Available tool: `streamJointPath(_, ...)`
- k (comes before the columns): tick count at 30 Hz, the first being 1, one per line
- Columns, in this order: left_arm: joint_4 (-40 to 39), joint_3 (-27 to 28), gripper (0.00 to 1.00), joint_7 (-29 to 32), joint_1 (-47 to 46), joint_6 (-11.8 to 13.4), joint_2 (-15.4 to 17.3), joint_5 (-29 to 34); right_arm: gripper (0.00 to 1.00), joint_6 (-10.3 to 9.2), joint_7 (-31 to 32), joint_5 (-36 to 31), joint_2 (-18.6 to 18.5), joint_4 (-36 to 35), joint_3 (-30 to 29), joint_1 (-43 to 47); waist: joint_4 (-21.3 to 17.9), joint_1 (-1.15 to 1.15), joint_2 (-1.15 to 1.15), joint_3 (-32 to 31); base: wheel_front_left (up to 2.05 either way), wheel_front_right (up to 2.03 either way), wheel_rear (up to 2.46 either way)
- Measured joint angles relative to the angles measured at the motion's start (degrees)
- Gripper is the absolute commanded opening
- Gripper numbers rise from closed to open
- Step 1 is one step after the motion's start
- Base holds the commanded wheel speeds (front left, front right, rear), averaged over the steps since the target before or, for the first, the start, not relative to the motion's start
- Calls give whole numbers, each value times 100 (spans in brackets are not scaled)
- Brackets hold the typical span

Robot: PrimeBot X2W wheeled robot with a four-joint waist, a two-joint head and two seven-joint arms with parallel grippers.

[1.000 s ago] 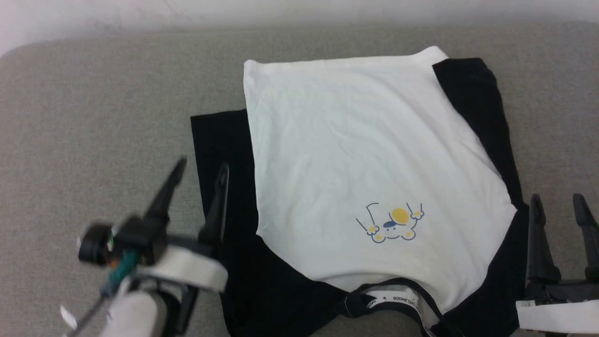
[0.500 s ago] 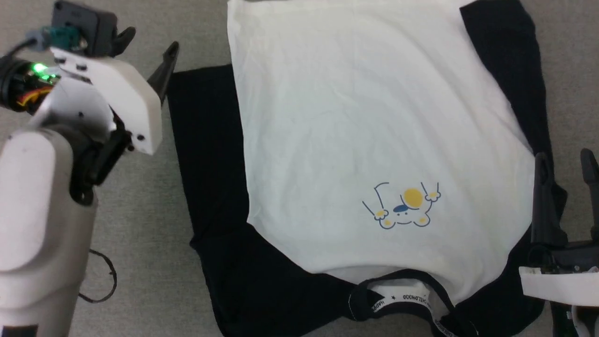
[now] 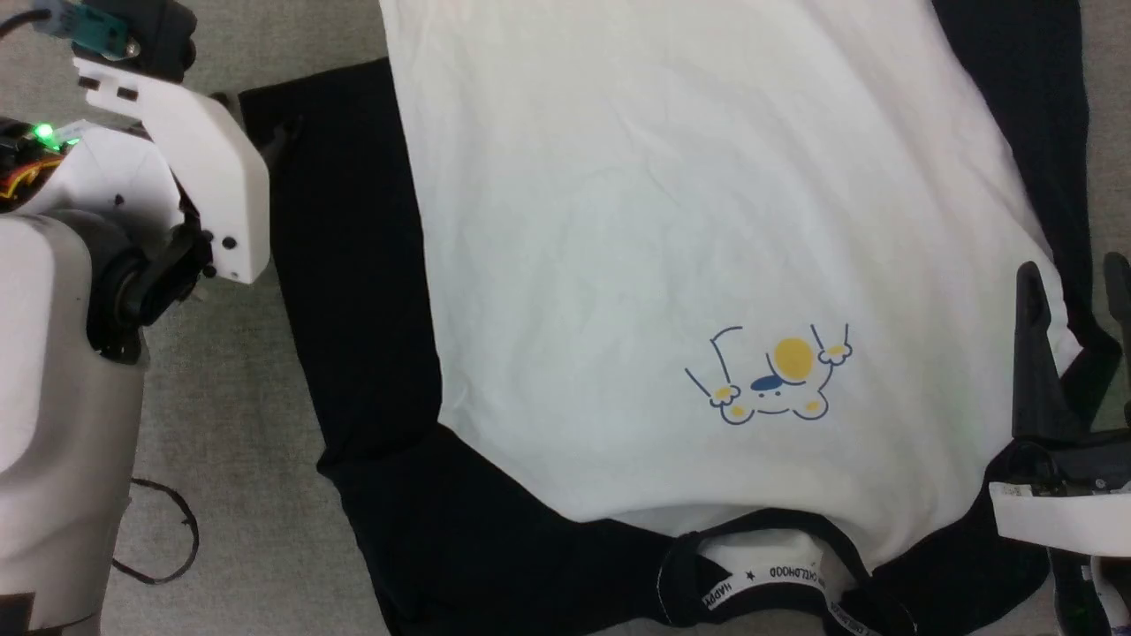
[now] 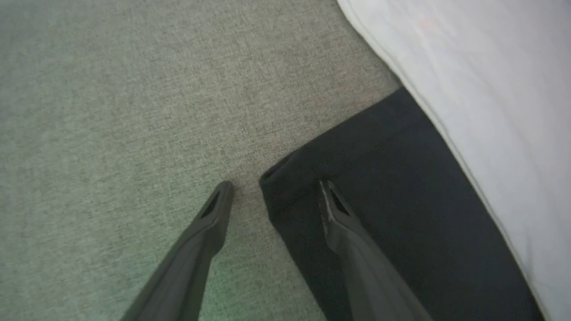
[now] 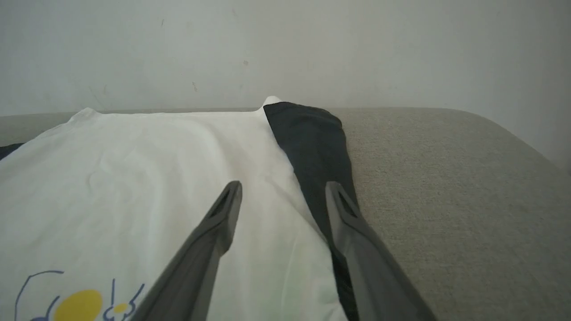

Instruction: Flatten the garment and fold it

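Now the left gripper (image 4: 274, 185) has swung from 8 o'clock in the head view up to 10 o'clock. The camera itself has dipped closer, so the garment (image 3: 636, 221) looms larger without having shifted. It lies print-up and mostly flat on the grey fabric surface (image 3: 221, 371), collar (image 3: 760, 565) at 6 o'clock. The left jaws stand apart, straddling the far corner of the black sleeve (image 3: 353, 265) at 9 o'clock, gripping nothing yet. The right gripper (image 3: 1074, 265) sits at 3 o'clock, jaws likewise apart and empty. Pulling that sleeve outward looks like the coming step.

Indoor room, grey fabric surface (image 5: 446, 178), pale wall (image 5: 285, 44)
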Motion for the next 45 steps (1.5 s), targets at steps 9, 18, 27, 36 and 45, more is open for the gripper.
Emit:
streamJointPath(9,-79,52,0,124,-20,78,-204,-393,100,0,4,9,-88,37,-53,-93,82,0,0,112,0,0,0)
streamJointPath(18,-2,276,0,-1018,211,75,-355,-403,100,0,22,4,-98,182,44,-82,176,0,0,-292,0,0,0)
streamJointPath(27,-289,923,0,-1777,563,86,-231,-656,100,0,163,-56,134,300,57,213,260,-1,0,-1057,0,0,0)
streamJointPath(36,-821,2064,0,-1753,1532,338,383,-1043,100,0,221,-175,337,291,-49,517,372,-2,0,-1792,0,0,0)
streamJointPath(45,-1027,2854,0,-1673,2593,542,563,-1260,100,0,261,-216,461,282,-57,603,526,-1,0,-2158,0,0,0)
